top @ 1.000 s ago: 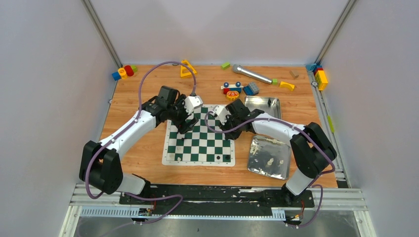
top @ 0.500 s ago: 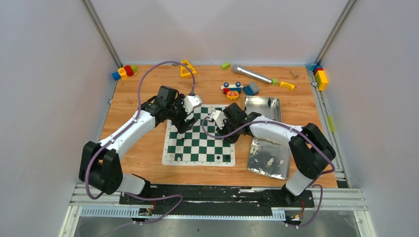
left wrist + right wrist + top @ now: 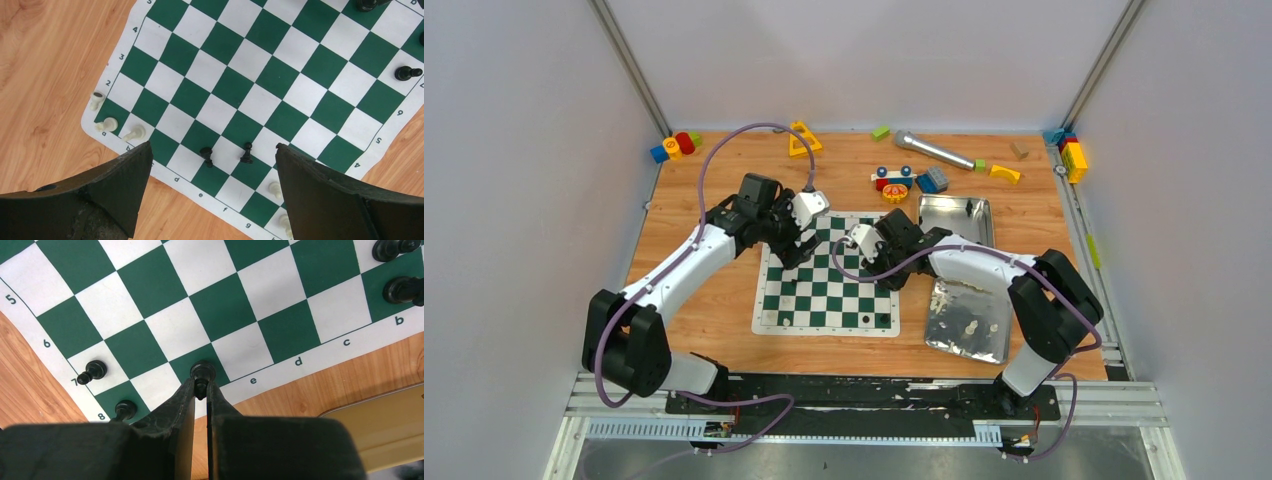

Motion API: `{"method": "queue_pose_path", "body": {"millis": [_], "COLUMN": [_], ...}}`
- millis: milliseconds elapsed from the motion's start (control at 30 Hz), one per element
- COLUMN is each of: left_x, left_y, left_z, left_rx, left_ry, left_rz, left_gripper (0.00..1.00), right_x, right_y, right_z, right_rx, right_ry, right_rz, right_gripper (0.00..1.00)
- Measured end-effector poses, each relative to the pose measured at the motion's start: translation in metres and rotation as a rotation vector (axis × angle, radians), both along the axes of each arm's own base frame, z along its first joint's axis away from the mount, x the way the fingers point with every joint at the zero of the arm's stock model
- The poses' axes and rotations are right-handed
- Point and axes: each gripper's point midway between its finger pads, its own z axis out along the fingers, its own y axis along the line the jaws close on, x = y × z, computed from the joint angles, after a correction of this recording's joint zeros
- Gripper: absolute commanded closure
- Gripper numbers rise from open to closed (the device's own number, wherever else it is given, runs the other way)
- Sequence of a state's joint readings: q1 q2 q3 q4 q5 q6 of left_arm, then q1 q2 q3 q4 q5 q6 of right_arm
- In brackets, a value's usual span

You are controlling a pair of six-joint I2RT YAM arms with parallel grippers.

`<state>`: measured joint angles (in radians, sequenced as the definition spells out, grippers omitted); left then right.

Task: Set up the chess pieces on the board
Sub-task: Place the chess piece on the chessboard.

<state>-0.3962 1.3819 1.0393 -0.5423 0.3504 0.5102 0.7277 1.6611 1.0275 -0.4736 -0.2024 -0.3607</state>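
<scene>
The green-and-white board [image 3: 829,292] lies mid-table. My right gripper [image 3: 200,385] is shut on a black chess piece [image 3: 202,372], whose base hangs over a green square at the board's edge by the letter e. Other black pieces [image 3: 92,371] [image 3: 124,409] stand in the corner by the numbers 7 and 8, and two more [image 3: 402,289] near the letter b. My left gripper [image 3: 212,146] hangs open above the board with nothing between its fingers. Below it stand two black pieces [image 3: 206,154] [image 3: 246,152]. Cream-white pieces [image 3: 107,124] [image 3: 135,133] stand at the board's corner.
Two silver tins sit right of the board, one farther back [image 3: 956,215] and one nearer [image 3: 969,320] holding small white pieces. Along the back of the table lie a silver microphone [image 3: 934,150], a yellow triangle [image 3: 804,140], a toy car [image 3: 892,180] and coloured blocks [image 3: 674,147] [image 3: 1072,155].
My right gripper has hardly moved at the board's right edge, still shut on the black piece. The left arm has hardly moved, still open.
</scene>
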Motion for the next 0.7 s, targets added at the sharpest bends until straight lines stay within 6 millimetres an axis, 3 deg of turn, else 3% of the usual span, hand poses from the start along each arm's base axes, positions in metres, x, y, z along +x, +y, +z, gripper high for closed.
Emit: {"method": "queue_pose_path", "body": {"millis": [233,400,533,700], "left_x": [0.003,0.007,0.01,0.011], "left_y": [0.006,0.013,0.019,0.023], "left_z": [-0.001,-0.001,-0.001,0.002], "left_rx": [0.01,0.014,0.015,0.012], "left_ry": [-0.004,-0.005,-0.006,-0.015], "left_rz": [0.019,0.043,0.064,0.076], "left_gripper": [0.0,0.0,0.0,0.0], "right_x": [-0.002,-0.003,-0.003,-0.004], "right_y": [0.001,0.001,0.001,0.0], "right_z": [-0.003,-0.007,-0.007,-0.008], "right_rx": [-0.009,-0.017,-0.018,-0.024], "right_ry": [0.006,0.013,0.012,0.014], "right_rz": [0.011,0.013,0.014,0.015], "right_gripper": [0.96,0.87,0.75,0.52]}}
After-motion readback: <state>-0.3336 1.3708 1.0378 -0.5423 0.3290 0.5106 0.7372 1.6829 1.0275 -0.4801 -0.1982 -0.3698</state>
